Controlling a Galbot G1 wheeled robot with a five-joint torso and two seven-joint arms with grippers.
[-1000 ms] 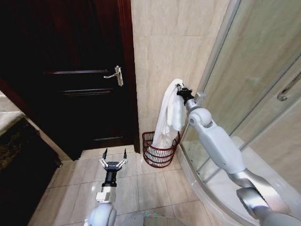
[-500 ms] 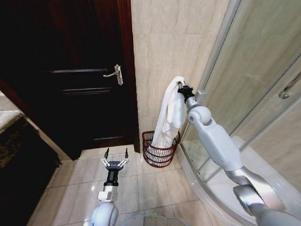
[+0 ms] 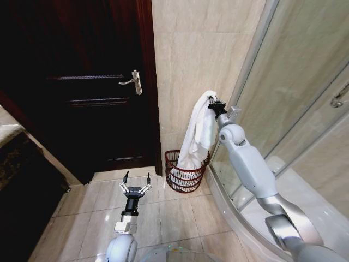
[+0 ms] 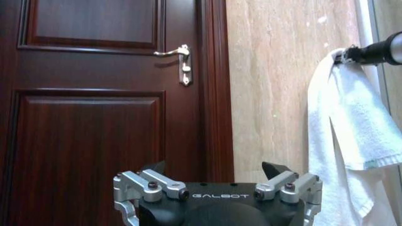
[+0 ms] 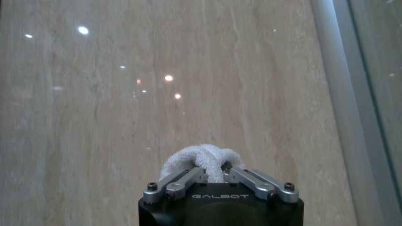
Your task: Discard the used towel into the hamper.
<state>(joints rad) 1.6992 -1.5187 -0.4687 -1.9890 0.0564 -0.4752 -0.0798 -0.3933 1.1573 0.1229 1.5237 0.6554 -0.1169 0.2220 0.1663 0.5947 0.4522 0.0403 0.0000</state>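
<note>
Head view, left to right: the dark wooden door (image 3: 92, 82) with its lever handle (image 3: 132, 82) sits a little higher in frame than half a second ago, since the camera has shifted. The left hand (image 3: 136, 187) hovers low over the floor tiles (image 3: 163, 218), fingers spread wide and empty, as before. The red-brown hamper (image 3: 185, 173) stands against the tiled wall beside the shower glass (image 3: 289, 82). The white towel (image 3: 197, 134) hangs into it, its top pinched in the closed right hand (image 3: 216, 107), still raised.
</note>
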